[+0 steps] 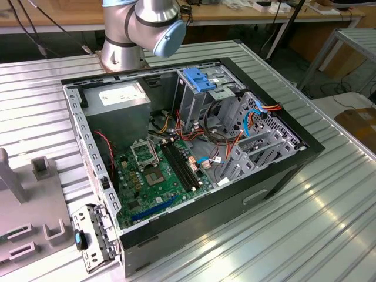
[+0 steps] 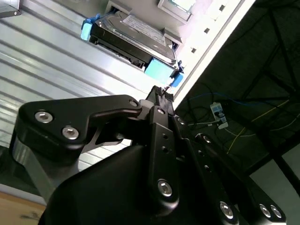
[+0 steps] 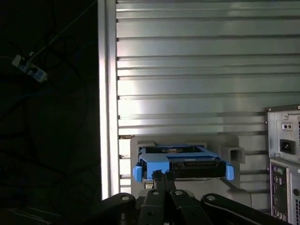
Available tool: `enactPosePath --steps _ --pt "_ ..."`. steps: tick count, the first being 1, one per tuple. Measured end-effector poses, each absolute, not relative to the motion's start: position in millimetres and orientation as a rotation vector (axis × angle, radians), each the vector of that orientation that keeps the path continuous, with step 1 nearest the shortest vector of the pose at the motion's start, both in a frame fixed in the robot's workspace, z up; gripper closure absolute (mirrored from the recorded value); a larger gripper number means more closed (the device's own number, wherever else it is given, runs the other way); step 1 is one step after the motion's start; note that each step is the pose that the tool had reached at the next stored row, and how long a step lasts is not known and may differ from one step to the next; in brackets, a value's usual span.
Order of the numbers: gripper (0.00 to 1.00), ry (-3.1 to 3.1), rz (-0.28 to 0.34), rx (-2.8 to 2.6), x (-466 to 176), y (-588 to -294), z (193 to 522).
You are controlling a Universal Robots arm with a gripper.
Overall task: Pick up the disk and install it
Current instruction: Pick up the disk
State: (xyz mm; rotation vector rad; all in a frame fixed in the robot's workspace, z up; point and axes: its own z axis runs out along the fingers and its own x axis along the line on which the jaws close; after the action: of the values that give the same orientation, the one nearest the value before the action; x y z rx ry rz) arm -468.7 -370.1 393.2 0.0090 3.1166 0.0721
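Observation:
The disk (image 3: 180, 164) is a flat grey metal drive in bright blue carrier rails. It rests in a pale grey holder (image 3: 220, 187) on the ribbed metal table. In the second wrist view the disk (image 2: 133, 40) lies beyond the fingertips, label side showing. My gripper (image 3: 161, 175) is black; its two fingers meet at the tips with nothing between them. It hovers short of the disk, apart from it, near one blue end. The same closed tips of the gripper (image 2: 162, 96) show in the second wrist view.
An open computer case (image 1: 194, 147) lies on the table, motherboard exposed, with a metal drive cage topped by a blue bracket (image 1: 202, 79). The case's rear panel (image 3: 283, 159) stands beside the holder. The table edge (image 3: 108, 93) drops to dark floor with cables. Grey fixtures (image 1: 29, 211) sit at the exterior view's left.

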Motion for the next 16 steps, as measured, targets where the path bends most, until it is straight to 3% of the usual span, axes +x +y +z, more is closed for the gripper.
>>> enactPosePath --steps 8,16 --pt "0.89 3.085 0.077 -0.492 -468.7 -370.1 393.3" --pt "0.89 3.054 0.079 -0.673 -468.6 -370.1 393.3"
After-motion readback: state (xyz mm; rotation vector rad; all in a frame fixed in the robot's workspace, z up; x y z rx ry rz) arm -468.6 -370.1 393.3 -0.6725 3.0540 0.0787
